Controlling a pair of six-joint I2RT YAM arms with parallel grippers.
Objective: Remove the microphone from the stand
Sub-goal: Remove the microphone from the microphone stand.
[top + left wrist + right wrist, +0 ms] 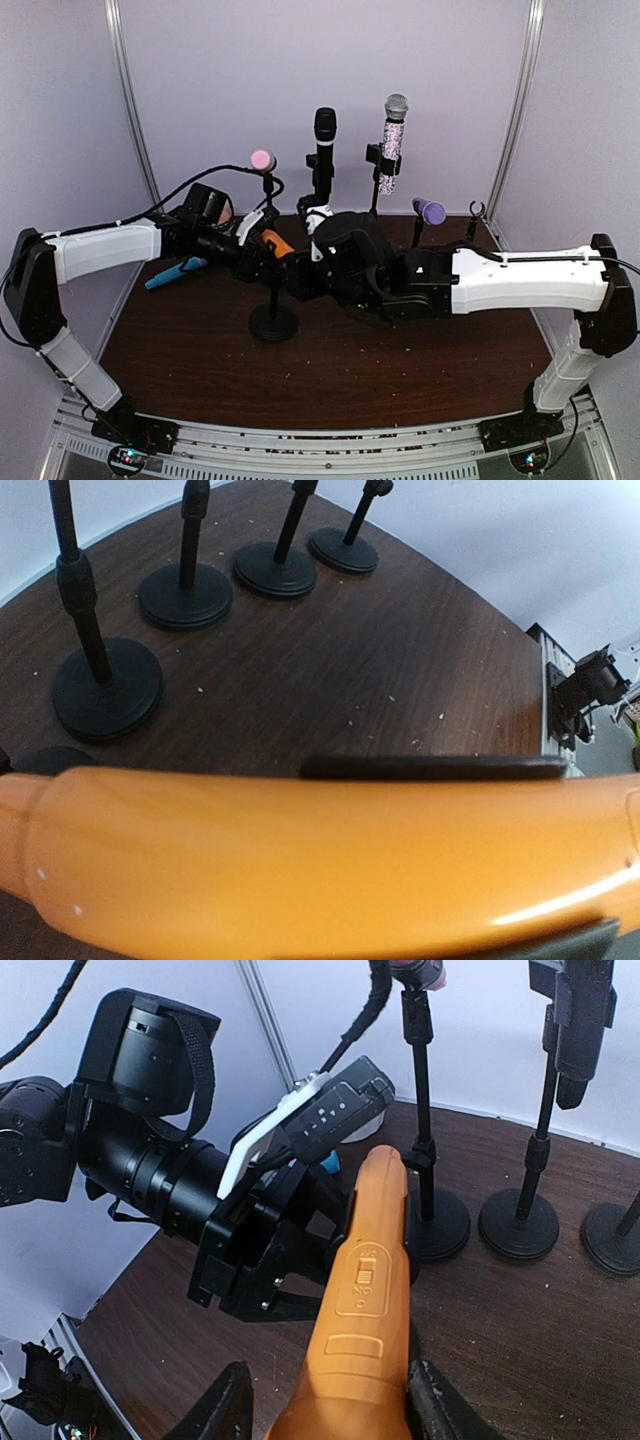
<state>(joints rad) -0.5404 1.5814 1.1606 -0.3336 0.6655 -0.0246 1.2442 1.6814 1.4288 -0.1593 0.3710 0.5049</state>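
Note:
An orange microphone (277, 243) lies roughly level above the black stand (272, 322) at the table's middle, and the stand's clip is hidden by the arms. My right gripper (325, 1405) is shut on the microphone's (365, 1290) wide end, one finger (228, 1408) on each side. My left gripper (260, 255) is at the microphone's thin end, coming from the left. In the left wrist view the orange body (320, 860) fills the lower half and the fingers show along its upper and lower edges, but I cannot make out whether they grip it.
Behind stand four more stands with a pink (262, 159), a black (325, 125), a glittery (392, 140) and a purple microphone (430, 210). An empty clip (477, 209) is at the back right. A blue microphone (175, 272) lies on the table at the left.

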